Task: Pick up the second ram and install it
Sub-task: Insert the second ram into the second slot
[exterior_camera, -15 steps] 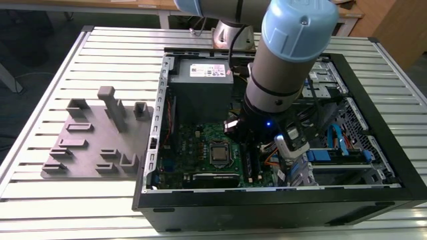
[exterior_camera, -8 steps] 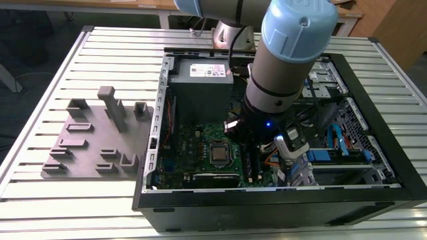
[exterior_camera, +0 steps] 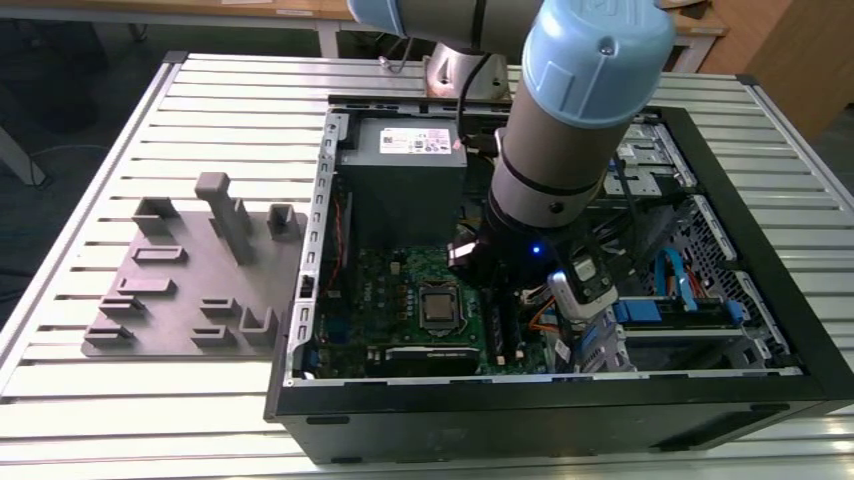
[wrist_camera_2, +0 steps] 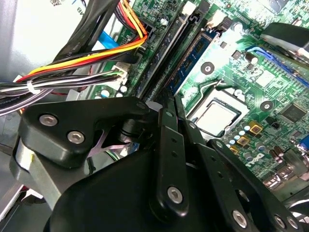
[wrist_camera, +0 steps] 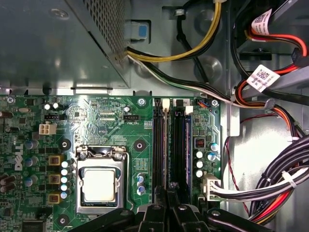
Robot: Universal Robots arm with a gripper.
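My gripper [exterior_camera: 497, 300] is down inside the open computer case [exterior_camera: 747, 240], over the memory slots [wrist_camera: 179, 145] beside the CPU socket [wrist_camera: 99, 186]. In both wrist views its fingers stand almost together at the near end of the slots, gripper [wrist_camera: 169, 195] and gripper [wrist_camera_2: 173, 99]. Between them sits the second ram [wrist_camera_2: 166, 53], seen edge-on as a thin dark strip running along a slot; it also shows as the second ram [wrist_camera: 166, 145]. Whether it is fully seated I cannot tell.
A blue-green board strip [wrist_camera_2: 193, 58] stands in the slot line nearest the socket. Cable bundles [wrist_camera: 270, 183] crowd the other side of the slots. The power supply [exterior_camera: 400, 170] sits at the case's back. A grey holder plate [exterior_camera: 187, 290] lies at the exterior view's left.
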